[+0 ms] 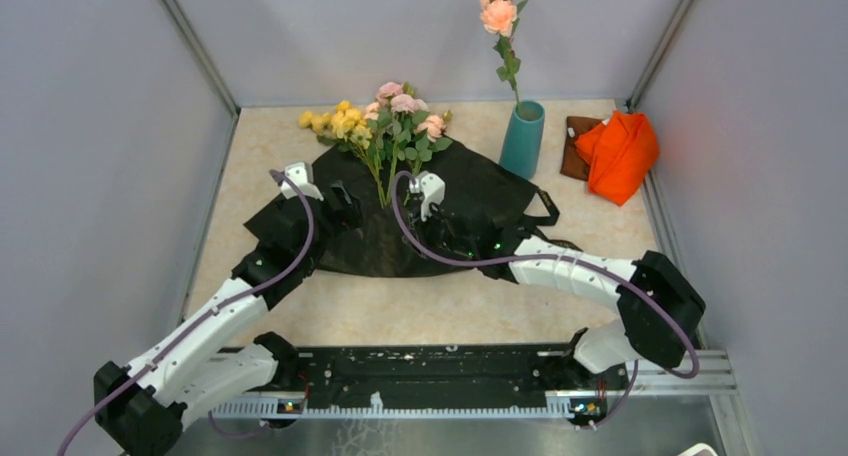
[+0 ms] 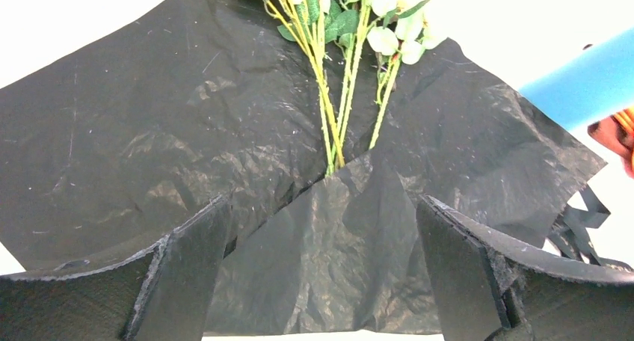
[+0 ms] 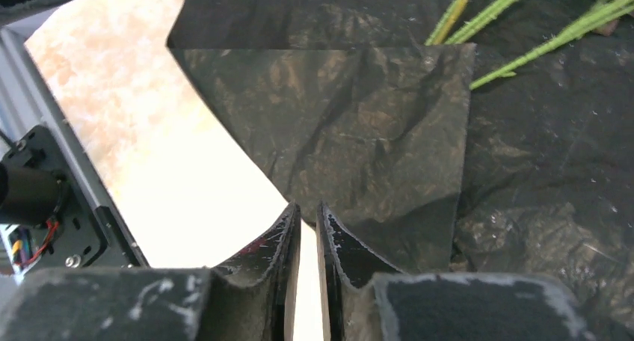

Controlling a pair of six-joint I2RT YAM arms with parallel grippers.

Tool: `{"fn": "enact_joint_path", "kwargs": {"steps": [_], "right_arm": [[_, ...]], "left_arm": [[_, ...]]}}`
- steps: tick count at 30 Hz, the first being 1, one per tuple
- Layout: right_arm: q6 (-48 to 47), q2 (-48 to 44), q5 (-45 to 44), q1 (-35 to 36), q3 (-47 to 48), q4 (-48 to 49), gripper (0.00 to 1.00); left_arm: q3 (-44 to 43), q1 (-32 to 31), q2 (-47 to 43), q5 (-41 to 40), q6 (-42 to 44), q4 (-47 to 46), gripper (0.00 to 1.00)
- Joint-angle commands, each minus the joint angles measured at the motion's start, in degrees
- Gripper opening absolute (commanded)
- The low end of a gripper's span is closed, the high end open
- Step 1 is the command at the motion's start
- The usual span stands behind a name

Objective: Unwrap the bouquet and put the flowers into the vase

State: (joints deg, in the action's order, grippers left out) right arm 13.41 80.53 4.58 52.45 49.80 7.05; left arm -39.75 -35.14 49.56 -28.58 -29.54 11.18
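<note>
- Walls [image 1: 100, 126] of grey panel close the table [image 1: 440, 316] on the left, back and right, and only the near side, where the black rail [image 1: 450, 376] carries both arm bases, is open.
- We see bare tabletop in a strip left of the wrapping sheet [image 1: 480, 191] and in a wider band between its near edge and the rail.
- We count one sheet, glossy black, spread flat mid-table, with one folded flap [image 3: 359, 131] lying over its near part.
- The flowers [image 1: 400, 126] lie on the sheet, stems pointing toward the arms, heads past its far edge: at least four pink blooms and one yellow cluster.
- The black ribbon [image 2: 568, 236] trails loose off the sheet's right corner.
- One teal vase [image 1: 522, 141] stands upright just beside the sheet's far right edge, and holds one peach rose stem [image 1: 510, 66].
- One orange cloth [image 1: 620, 154] sits in the far right corner on a brown piece [image 1: 573, 136], near the wall.
- The left gripper [image 2: 321, 206] hangs over the sheet with its fingers spread wide, and nothing is between them.
- The right gripper [image 3: 306, 214] has its fingers drawn almost together, with only a thin slit left. The tips sit at the flap's near corner, but they do not pinch it.
</note>
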Motion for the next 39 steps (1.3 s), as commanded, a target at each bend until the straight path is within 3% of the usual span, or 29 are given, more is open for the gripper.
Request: {"fn": "enact_joint_path", "kwargs": {"steps": [1, 5, 8, 12, 17, 21, 27, 33, 39], "right_arm": [[0.92, -4.05, -4.31, -0.06, -0.56, 0.29, 0.20], [1.35, -9.18, -4.32, -0.05, -2.75, 0.14, 0.32], [0.01, -12.43, -8.01, -0.05, -3.04, -3.23, 0.37], [-1.50, -16.03, -11.33, -0.15, -3.35, -6.73, 0.40], [-2.49, -18.97, -12.24, -0.15, -3.24, -11.11, 0.41], [-3.78, -20.76, -14.68, -0.15, -2.97, -14.27, 0.42], [-4.30, -22.39, -16.04, -0.23, -2.93, -16.27, 0.43], [-4.92, -22.81, -17.84, -0.33, -3.56, -16.34, 0.45], [-5.15, -22.21, -18.11, -0.35, -3.61, -16.69, 0.45]], "left_arm": [[2.00, 2.51, 5.37, -0.98, 1.57, -8.73, 0.99], [-0.24, 8.78, 15.53, 8.97, 2.80, -12.90, 0.99], [-1.23, 9.21, 21.33, 21.92, 10.16, -18.89, 0.99], [-5.60, 9.21, 27.41, 36.61, 22.62, -18.87, 0.99], [-7.06, 9.38, 30.42, 41.56, 35.62, -22.81, 0.99], [-11.22, 10.07, 34.83, 44.81, 41.15, -18.24, 0.99], [-17.53, 12.87, 42.30, 52.49, 44.71, -12.47, 0.93], [-17.70, 13.10, 43.33, 54.94, 46.05, -11.44, 0.92], [-18.28, 13.18, 44.24, 62.62, 46.50, -8.91, 0.89]]}}
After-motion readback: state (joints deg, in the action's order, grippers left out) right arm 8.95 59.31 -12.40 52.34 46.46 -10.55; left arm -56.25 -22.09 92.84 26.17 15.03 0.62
